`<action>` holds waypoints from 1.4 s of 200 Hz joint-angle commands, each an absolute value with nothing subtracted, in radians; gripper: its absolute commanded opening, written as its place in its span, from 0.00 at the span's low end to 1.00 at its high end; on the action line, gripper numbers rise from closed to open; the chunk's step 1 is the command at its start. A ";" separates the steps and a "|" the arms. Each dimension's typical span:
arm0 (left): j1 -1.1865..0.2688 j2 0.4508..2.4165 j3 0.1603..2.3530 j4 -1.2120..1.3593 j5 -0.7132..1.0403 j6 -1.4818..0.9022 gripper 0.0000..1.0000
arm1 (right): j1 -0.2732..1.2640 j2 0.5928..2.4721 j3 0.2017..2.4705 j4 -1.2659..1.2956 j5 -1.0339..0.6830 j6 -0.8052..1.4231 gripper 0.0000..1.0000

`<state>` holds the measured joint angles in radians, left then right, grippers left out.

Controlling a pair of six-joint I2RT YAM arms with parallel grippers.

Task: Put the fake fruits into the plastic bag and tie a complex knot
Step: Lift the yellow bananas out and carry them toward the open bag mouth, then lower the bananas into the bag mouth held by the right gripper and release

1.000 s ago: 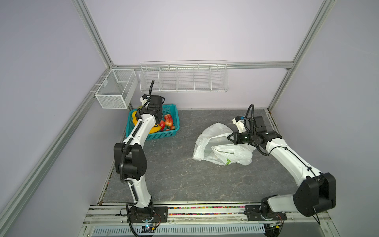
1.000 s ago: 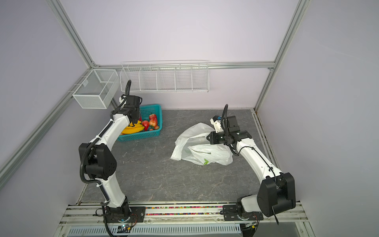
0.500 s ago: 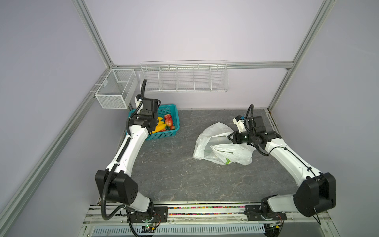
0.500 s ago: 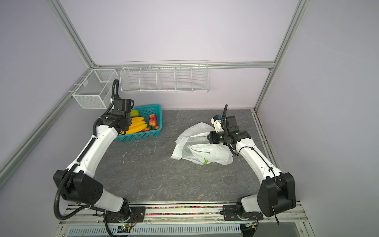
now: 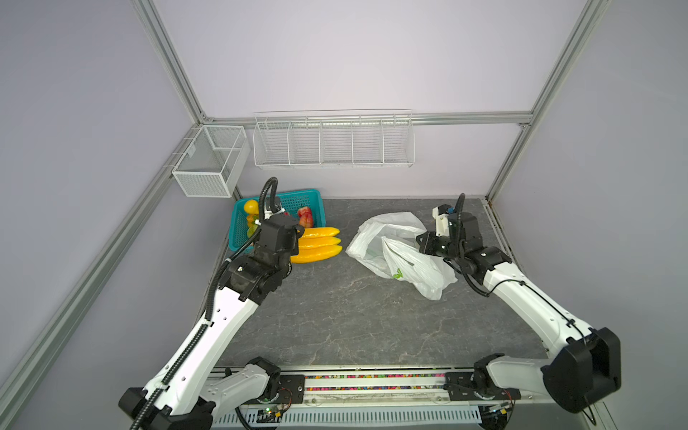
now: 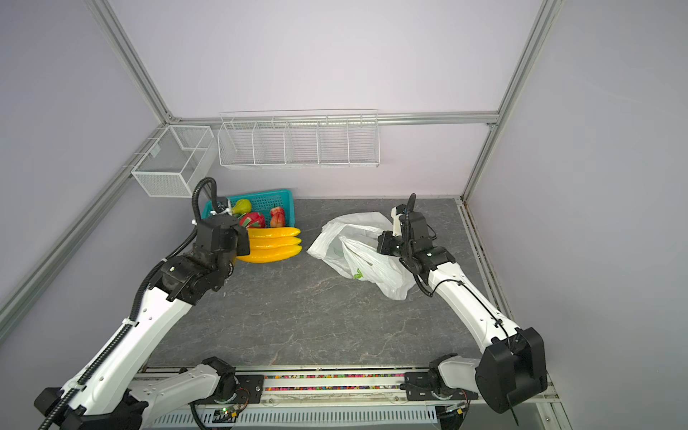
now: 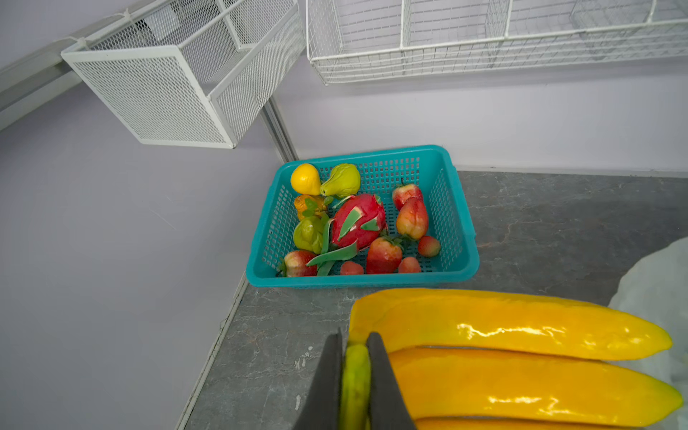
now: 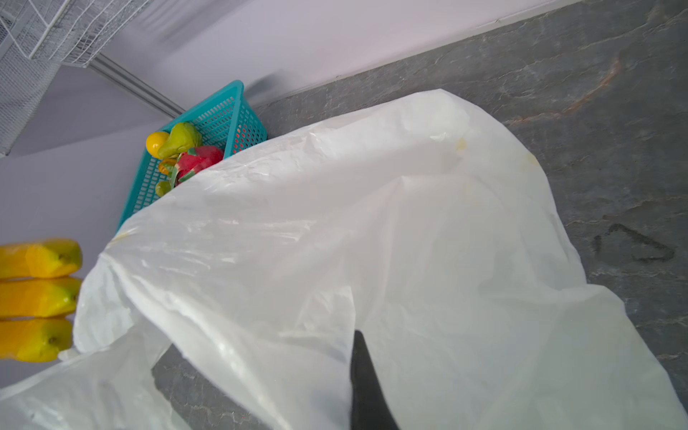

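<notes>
Bananas [image 6: 273,244] near plastic bag [image 6: 372,266]

Left arm [image 5: 223,324], right arm [image 5: 528,298] extended; left fingers [image 7: 325,391] clamped, right fingers [image 8: 366,391] seemingly too.

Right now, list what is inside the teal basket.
The teal basket holds a dragon fruit, a round yellow fruit, a green pear, strawberries and other small pieces. Whatever lies beneath the dragon fruit is covered.

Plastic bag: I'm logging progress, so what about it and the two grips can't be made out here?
- plastic bag contents: both top views, its folds hide them.
- right fingers: right wrist view shows one; bag plastic covers the other.
- left fingers: both top views, the wrist covers them.
- bananas: left wrist view, frame edge cuts off the third.
</notes>
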<state>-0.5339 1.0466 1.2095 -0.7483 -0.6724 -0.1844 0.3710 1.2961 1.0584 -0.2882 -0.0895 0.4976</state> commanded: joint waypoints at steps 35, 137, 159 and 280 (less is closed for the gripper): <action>-0.557 0.975 1.058 -0.853 -0.601 -0.241 0.00 | 0.375 1.316 1.080 -0.275 -0.028 0.483 0.08; -0.728 1.201 1.007 -0.474 -0.370 -0.402 0.00 | 0.379 1.314 1.055 -0.264 -0.101 0.450 0.08; -0.728 1.242 1.034 -0.451 -0.465 -0.402 0.00 | 0.379 1.311 1.059 -0.295 -0.142 0.378 0.08; -0.736 1.392 1.147 -0.351 -0.620 -0.438 0.00 | 0.462 1.335 1.015 -0.301 -0.284 0.253 0.09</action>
<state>-0.7280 1.3838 1.0927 -0.3935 -0.5758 -0.4110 0.4519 1.3254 1.0222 -0.3038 -0.2775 0.2863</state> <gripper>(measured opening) 0.097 0.093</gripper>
